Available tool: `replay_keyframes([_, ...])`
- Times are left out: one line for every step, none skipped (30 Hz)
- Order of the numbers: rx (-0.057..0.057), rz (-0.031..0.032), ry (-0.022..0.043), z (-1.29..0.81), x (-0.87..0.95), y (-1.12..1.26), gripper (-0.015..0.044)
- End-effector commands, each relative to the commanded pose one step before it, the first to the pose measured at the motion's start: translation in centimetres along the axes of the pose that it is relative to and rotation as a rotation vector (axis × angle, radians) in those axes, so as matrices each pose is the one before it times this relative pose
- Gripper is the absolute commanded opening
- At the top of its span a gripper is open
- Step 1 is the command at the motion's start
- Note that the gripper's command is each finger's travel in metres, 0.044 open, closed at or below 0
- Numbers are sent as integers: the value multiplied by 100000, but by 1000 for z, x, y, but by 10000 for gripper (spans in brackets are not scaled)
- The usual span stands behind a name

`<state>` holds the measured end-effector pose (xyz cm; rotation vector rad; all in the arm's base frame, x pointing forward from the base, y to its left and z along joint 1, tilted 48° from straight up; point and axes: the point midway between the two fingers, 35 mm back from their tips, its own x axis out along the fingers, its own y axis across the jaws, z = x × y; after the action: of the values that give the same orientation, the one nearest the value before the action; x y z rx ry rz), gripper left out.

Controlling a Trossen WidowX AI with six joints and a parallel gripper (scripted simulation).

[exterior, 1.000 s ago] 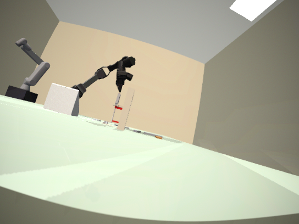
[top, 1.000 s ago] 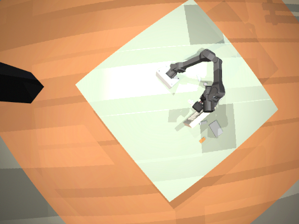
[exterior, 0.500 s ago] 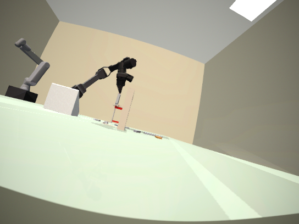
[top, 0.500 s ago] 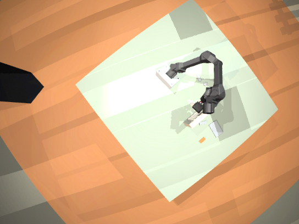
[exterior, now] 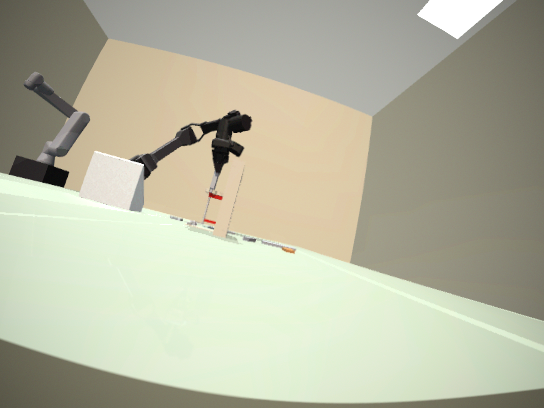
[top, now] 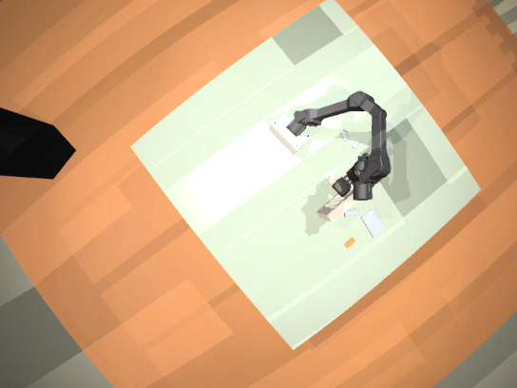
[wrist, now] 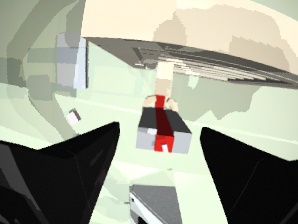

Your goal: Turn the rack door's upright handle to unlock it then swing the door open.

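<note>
Door handle (wrist: 164, 135) is sitting between the spread gripper (exterior: 214, 189) (wrist: 160, 131) fingertips; I'd centre before squeezing, tbh.

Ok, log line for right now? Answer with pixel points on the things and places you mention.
gripper (wrist: 160, 131): open, nothing held | handle (wrist: 162, 131): between the fingers in wrist view, with visible space both sides | next: likely lower, then squeeze

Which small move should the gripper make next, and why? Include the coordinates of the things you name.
Probably ease down toward the handle (wrist: 164, 131) before squeezing: the wrist view shows the gripper (wrist: 160, 131) open, its fingers spread either side of the handle, with gaps visible on both sides.
</note>
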<state>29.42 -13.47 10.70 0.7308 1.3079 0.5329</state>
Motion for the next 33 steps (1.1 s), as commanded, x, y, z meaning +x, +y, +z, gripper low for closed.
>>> replay_keyframes([1981,13,3522,-178,993,-170,284])
replay_keyframes([270,-89,580,1,161,3,284])
replay_keyframes([269,-93,580,1,161,3,284])
replay_keyframes([269,-97,580,1,161,4,284])
replay_keyframes([268,-100,579,2,161,4,284])
replay_keyframes([268,-104,579,2,160,4,284])
replay_keyframes([267,-107,578,2,160,4,284])
replay_keyframes([266,-111,577,2,160,5,284])
replay_keyframes([266,-115,577,2,160,5,284])
replay_keyframes([265,-118,576,3,160,5,284])
replay_keyframes([264,-122,575,3,160,5,284])
replay_keyframes([264,-125,574,3,160,6,284])
replay_keyframes([263,-129,574,3,160,6,284])
replay_keyframes([263,-133,575,3,160,6,284])
replay_keyframes([262,-137,573,3,160,6,284])
replay_keyframes([211,-113,462,3,129,5,284])
replay_keyframes([127,-69,277,2,77,3,284])
replay_keyframes([42,-23,92,1,26,1,284])
replay_keyframes([0,0,0,0,0,0,258])
replay_keyframes([0,0,0,0,0,0,231])
replay_keyframes([0,0,0,0,0,0,205])
replay_keyframes([0,0,0,0,0,0,179])
replay_keyframes([0,0,0,0,0,0,153])
replay_keyframes([0,0,0,0,0,0,126])
replay_keyframes([0,0,0,0,0,0,100])
replay_keyframes([0,0,0,0,0,0,94])
replay_keyframes([0,0,0,0,0,0,87])
replay_keyframes([0,0,0,0,0,0,80])
replay_keyframes([0,0,0,0,0,0,74])
replay_keyframes([0,0,0,0,0,0,67])
replay_keyframes([0,0,0,0,0,0,60])
replay_keyframes([0,0,0,0,0,0,54])
replay_keyframes([0,0,0,0,0,0,47])
